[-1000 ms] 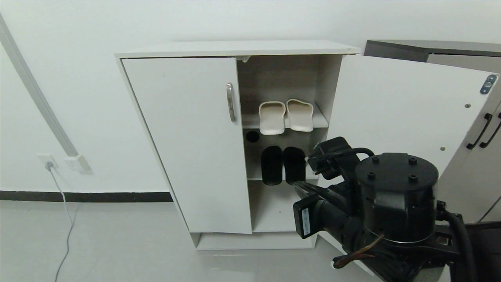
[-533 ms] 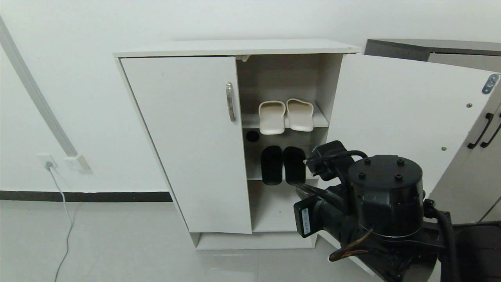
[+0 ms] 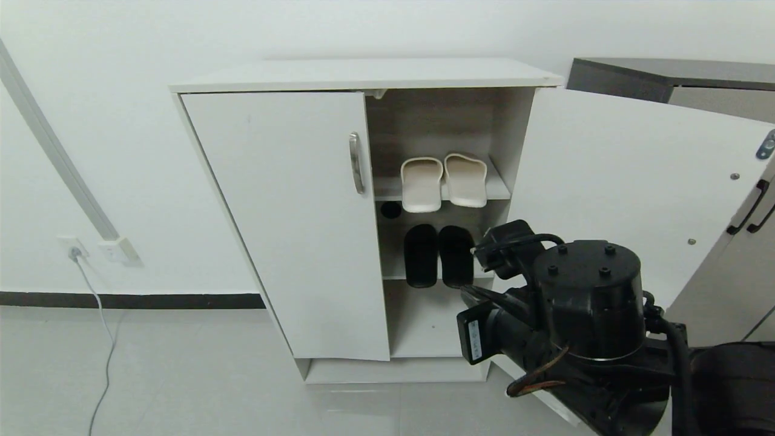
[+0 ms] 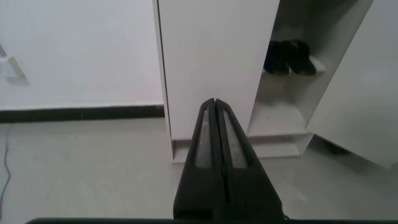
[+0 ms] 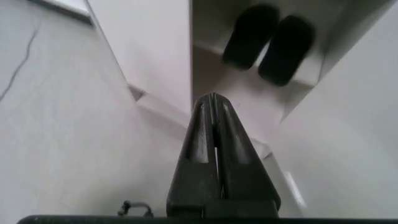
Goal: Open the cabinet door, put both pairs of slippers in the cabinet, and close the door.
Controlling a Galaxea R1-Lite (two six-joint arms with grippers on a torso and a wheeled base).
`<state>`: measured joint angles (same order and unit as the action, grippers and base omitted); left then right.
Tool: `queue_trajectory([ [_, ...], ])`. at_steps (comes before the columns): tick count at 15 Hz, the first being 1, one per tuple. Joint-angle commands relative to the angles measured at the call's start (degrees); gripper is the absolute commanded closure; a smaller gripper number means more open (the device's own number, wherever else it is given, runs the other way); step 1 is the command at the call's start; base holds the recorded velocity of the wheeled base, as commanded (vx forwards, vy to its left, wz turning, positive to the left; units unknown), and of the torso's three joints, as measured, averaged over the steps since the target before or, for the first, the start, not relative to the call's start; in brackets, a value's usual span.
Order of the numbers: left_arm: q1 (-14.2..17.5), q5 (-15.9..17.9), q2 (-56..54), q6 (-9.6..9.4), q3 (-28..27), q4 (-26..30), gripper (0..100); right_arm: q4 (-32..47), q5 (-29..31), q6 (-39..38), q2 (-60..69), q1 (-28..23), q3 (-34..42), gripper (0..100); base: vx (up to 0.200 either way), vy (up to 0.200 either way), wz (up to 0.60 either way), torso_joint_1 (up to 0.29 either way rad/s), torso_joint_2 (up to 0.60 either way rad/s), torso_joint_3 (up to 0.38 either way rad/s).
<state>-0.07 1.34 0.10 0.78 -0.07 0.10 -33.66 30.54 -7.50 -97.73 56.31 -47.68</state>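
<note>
The white cabinet [image 3: 363, 72] stands against the wall. Its left door [image 3: 290, 218] is closed and its right door [image 3: 623, 175] is swung wide open to the right. A beige pair of slippers [image 3: 443, 179] lies on the upper shelf, and a black pair [image 3: 438, 254] [image 5: 268, 43] [image 4: 289, 57] lies on the shelf below. My right gripper [image 5: 213, 98] [image 3: 467, 292] is shut and holds nothing; it hangs in front of the open bay, below the black pair. My left gripper [image 4: 214, 102] is shut and empty, low over the floor facing the closed door.
The bottom compartment [image 3: 424, 321] holds nothing. A grey cabinet with black handles [image 3: 751, 209] stands right behind the open door. A wall socket [image 3: 75, 251] with a cable [image 3: 103, 345] is at the left. Bare tiled floor [image 3: 181, 381] lies in front.
The head view has shifted a little. My right arm has moved slightly to the left in front of the open door. Slippers and doors have stayed as they were.
</note>
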Motion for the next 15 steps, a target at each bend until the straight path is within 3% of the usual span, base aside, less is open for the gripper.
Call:
queue_trajectory([
  [1, 0.0, 0.1, 0.1, 0.01, 0.0, -0.1, 100, -0.2, 0.0, 0.0, -0.2, 0.2, 0.0, 100, 0.0, 0.0, 0.0, 0.061, -0.58, -0.378],
  [15, 0.0, 0.1, 0.1, 0.01, 0.0, -0.1, 100, -0.2, 0.1, 0.0, -0.4, -0.2, 0.1, 100, 0.0, 0.0, 0.0, 0.124, -0.48, -0.337],
])
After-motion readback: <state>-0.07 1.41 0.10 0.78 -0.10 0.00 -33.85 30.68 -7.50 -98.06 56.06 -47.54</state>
